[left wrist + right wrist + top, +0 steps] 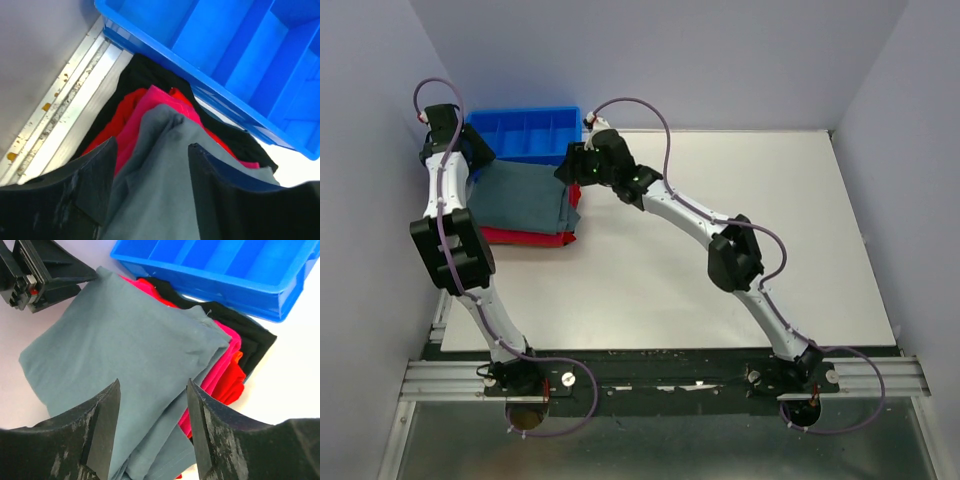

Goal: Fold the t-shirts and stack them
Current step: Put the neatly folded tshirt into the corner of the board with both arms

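Observation:
A stack of folded t-shirts lies at the table's back left. The grey-teal shirt (520, 195) is on top, with red (525, 238) under it. The left wrist view shows the grey shirt (160, 170) over pink (150, 100), red (112, 125) and black (145, 70) layers. My left gripper (478, 150) (152, 144) is open, its jaws straddling the grey shirt's back left corner. My right gripper (576, 170) (154, 382) is open just above the grey shirt (125, 340) at the stack's right edge. The left gripper's fingers (40, 270) show in the right wrist view.
A blue compartment bin (525, 135) (225, 50) (225, 270) stands right behind the stack. An aluminium rail (65, 100) and the wall run along the left side. The white table (695, 285) stretches to the right.

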### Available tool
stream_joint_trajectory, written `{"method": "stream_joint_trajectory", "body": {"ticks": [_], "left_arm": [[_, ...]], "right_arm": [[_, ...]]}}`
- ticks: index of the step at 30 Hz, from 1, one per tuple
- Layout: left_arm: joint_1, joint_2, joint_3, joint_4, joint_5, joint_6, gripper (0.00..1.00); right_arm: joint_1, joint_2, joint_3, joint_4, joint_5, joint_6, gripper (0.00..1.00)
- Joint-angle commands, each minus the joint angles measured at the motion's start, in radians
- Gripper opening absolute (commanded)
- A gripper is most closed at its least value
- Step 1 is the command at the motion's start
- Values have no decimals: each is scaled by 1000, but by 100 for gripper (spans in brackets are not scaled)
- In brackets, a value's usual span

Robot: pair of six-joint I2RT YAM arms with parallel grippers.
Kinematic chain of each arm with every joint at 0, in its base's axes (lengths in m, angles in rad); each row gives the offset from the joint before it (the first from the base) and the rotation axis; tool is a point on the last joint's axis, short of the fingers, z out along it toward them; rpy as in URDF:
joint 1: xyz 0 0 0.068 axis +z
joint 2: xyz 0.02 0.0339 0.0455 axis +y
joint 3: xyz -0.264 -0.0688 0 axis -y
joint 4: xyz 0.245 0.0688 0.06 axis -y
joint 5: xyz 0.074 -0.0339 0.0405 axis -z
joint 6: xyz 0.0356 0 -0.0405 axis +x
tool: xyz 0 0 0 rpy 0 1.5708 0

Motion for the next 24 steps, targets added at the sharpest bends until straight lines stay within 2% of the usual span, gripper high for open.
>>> {"method": "stream_joint_trajectory", "body": {"ticks": [1, 4, 8, 10, 11, 12, 14, 15, 19, 24], "left_arm": [[2, -18, 106, -24, 34, 11, 72], [3, -92, 99, -20, 18, 25, 72], [3, -213, 15, -36, 7, 4, 62], [5, -282, -64, -27, 11, -12, 50], [5, -311, -106, -21, 14, -24, 37], [3, -345, -156, -5, 25, -32, 19], [5, -393, -244, 13, 37, -55, 3], [6, -410, -287, 25, 42, -64, 0], [28, -422, -426, 87, 54, -101, 0], [38, -347, -511, 157, 120, -118, 0]], "right_arm": [[-11, -50, -9, 28, 12, 1, 63], [-6, -98, -50, 36, -22, 0, 56], [24, -127, -86, 35, -82, 7, 31], [49, -127, -92, 36, -108, 4, 15], [63, -126, -93, 35, -111, 4, 8], [76, -121, -96, 36, -113, 1, 2], [93, -112, -106, 36, -108, 4, 1], [97, -106, -113, 44, -116, 15, 1], [103, -75, -142, 67, -172, 61, 1], [101, -63, -225, 67, -110, 75, 1]]}}
